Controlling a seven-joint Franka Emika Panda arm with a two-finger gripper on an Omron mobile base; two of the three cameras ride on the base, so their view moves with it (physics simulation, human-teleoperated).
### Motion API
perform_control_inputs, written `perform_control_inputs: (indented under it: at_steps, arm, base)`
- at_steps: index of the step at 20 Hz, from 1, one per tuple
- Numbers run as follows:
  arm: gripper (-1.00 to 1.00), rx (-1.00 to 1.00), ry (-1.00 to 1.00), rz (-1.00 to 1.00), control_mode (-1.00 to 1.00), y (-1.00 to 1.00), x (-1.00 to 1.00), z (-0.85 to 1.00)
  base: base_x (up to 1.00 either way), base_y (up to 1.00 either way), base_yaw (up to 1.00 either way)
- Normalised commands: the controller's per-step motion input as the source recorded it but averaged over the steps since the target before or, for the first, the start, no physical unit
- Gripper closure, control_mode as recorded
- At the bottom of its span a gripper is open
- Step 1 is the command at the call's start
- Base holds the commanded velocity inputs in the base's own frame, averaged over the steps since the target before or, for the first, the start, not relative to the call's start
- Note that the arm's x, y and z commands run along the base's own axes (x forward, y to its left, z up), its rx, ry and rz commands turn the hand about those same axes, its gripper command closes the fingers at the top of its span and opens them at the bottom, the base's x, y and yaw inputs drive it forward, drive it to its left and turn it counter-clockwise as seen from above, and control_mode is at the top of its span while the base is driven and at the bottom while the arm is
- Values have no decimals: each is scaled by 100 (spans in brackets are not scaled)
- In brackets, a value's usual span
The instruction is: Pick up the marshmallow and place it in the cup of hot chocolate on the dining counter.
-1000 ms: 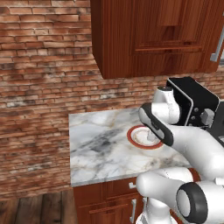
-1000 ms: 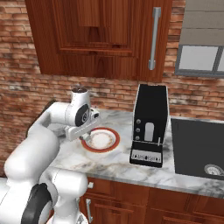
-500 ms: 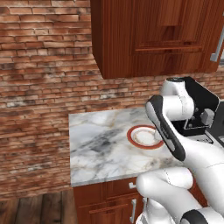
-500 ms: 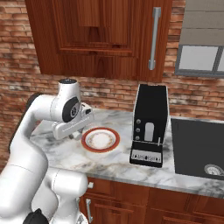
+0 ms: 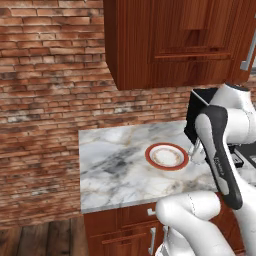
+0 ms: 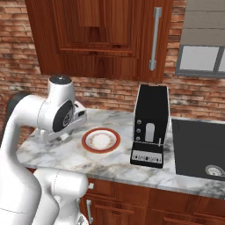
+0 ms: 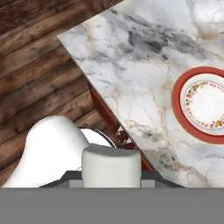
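Observation:
The marshmallow (image 7: 111, 168), a pale white block, sits at the bottom of the hand view, pinched between the dark fingertips (image 7: 72, 176). My gripper (image 7: 111, 176) is shut on it. The hand (image 6: 66, 128) hangs above the marble counter (image 6: 52, 151), close to the plate and toward the counter's front. In the left base view the white forearm (image 5: 220, 150) covers most of the hand. The cup of hot chocolate and the dining counter are out of view.
A round white plate with a red rim (image 5: 166, 156) (image 6: 100, 140) (image 7: 203, 105) lies on the counter. A black coffee machine (image 6: 150, 125) stands to its right, then a dark sink (image 6: 200, 149). Wood cabinets (image 5: 175, 40) hang overhead. Wooden floor (image 7: 35, 65) lies past the counter's edge.
The arm has swung round, carrying the hand off the plate toward the counter's front edge. The grip on the marshmallow is unchanged. The plate has not moved.

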Motion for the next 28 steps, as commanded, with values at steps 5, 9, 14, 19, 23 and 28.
perform_control_inputs:
  at_steps: [5,9,14,19,23,28]
  arm:
    - [100,29,-1,0,-100,2,-50,91]
    - [100,39,-6,0,-100,0,-50,81]
    - [100,45,-18,1,-100,0,-54,32]
    - [100,39,-58,1,-100,0,-36,0]
    - [100,38,-50,3,-100,0,-6,0]
    - [100,25,-9,18,-100,0,0,8]
  base:
    - [0,0,0]
    - [0,0,0]
    - [0,0,0]
    - [0,0,0]
    - [0,0,0]
    - [0,0,0]
